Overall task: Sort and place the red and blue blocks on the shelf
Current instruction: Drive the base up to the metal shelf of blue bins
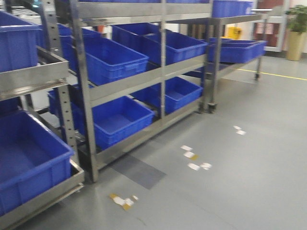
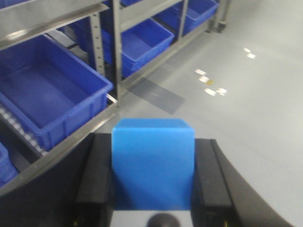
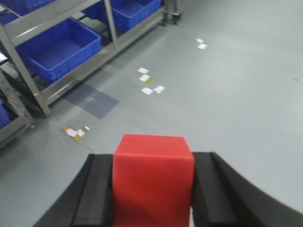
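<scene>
left gripper (image 2: 153, 147) clamps the blue block (image 2: 153, 163), right gripper (image 3: 152, 158) the red block (image 3: 153, 182); shelf (image 3: 47, 15) at ten o'clock, a rail knock may dislodge either.

Matt blue block (image 2: 152, 163) and red block (image 3: 152, 175), dull steel shelf (image 1: 144, 79) bearing glossy plastic bins (image 1: 115, 60), smooth floor (image 1: 249, 167)

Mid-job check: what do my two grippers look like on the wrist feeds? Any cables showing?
Both look alike. The left gripper has two flat matte black fingers with curved black outer shells, a pale grey plate at the base and a dark round knob. The right gripper shows the same black fingers and shells. No cables are visible, and the front view shows neither arm.
</scene>
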Tool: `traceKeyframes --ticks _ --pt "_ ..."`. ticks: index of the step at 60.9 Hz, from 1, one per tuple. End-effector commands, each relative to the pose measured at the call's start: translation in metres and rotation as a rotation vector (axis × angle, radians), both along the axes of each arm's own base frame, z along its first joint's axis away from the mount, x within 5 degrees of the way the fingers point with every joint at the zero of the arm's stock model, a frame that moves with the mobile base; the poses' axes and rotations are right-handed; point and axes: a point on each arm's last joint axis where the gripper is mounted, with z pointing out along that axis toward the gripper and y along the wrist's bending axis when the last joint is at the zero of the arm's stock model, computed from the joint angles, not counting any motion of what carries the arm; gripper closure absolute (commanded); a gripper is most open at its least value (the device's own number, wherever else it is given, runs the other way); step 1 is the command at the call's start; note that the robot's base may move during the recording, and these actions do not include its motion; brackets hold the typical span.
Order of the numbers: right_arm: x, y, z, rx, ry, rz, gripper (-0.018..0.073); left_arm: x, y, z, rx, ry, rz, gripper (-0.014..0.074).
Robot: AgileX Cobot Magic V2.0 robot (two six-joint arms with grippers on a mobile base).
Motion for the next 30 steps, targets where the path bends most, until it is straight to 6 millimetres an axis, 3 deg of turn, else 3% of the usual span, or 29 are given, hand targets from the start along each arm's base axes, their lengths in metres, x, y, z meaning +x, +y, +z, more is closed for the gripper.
traceKeyframes --ticks 1,30 --pt "0.0027 0.0000 0.0161 -0.005 -0.105 0.003 0.0510 0.0034 -0.0028 0.0174 -0.028 -0.106 -0.021 0.0470" --pt "0.0027 0.0000 0.0161 -0.005 -0.105 0.003 0.0510 0.0034 -0.0028 0.0174 -0.028 -0.106 -0.021 0.0470"
